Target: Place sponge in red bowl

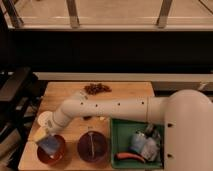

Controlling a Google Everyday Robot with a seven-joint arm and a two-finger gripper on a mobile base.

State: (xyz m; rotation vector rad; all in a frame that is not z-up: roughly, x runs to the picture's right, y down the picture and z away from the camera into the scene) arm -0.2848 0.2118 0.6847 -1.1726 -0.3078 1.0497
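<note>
The sponge (49, 144) sat tilted in the red bowl (60, 156), and the gripper (43, 134) at that bowl's far-left rim had its fingers seemingly clamped on it. Released crooked, the sponge could tip over the rim onto the desk (65, 95).

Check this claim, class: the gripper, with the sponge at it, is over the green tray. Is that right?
No. The camera view shows the gripper, with the sponge at it, over the leftmost bowl, not the green tray.
</note>
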